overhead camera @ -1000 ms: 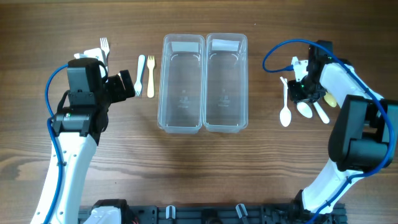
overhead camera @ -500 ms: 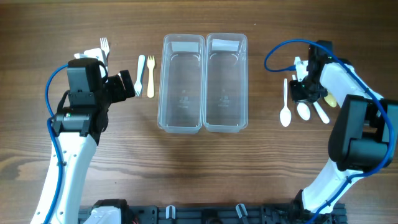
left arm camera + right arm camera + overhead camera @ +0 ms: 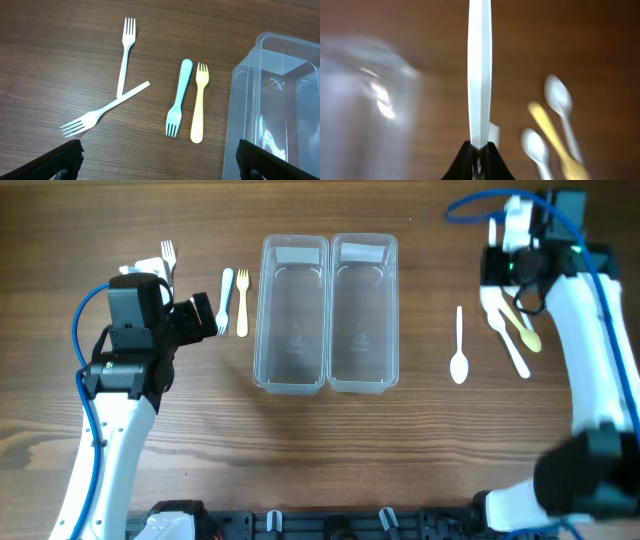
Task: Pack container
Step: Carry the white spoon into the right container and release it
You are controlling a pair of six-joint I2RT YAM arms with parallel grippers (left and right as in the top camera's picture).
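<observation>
Under everything: the wooden table (image 3: pixel 420 470), flat and matte.
Containers: the left container (image 3: pixel 294 330) and the right container (image 3: pixel 363 330) are clear plastic. They stand side by side with their long walls touching, and both look empty to me. This pair is my landmark.
Left gripper: the left gripper (image 3: pixel 205 313) hovers just left of the containers. Its jaws are spread as wide as they go, with nothing between them.
Right gripper: the right gripper (image 3: pixel 479 150) is well right of the containers, level with their far end. Its jaws are pinched tight on the held spoon (image 3: pixel 480 75), a thin white handle I see edge-on. Its bowl is not clear to me.
Forks: close on the left of the containers, the blue fork (image 3: pixel 180 97) and the yellow fork (image 3: pixel 200 102) lie parallel, nearly touching. Farther left, the upright white fork (image 3: pixel 125 55) meets the slanted white fork (image 3: pixel 102 112).
Loose spoons: right of the containers, the lone white spoon (image 3: pixel 459 348) lies nearest. Beyond it, the yellow spoon (image 3: pixel 527 332) and the long white spoon (image 3: pixel 515 355) overlap.
Handling: I judge the held spoon to be very light, stiff yet springy, and slick, so it could swivel in a narrow pinch. I would carry it gently.
Grip point: for the pieces lying flat, I would take each one mid-handle.
</observation>
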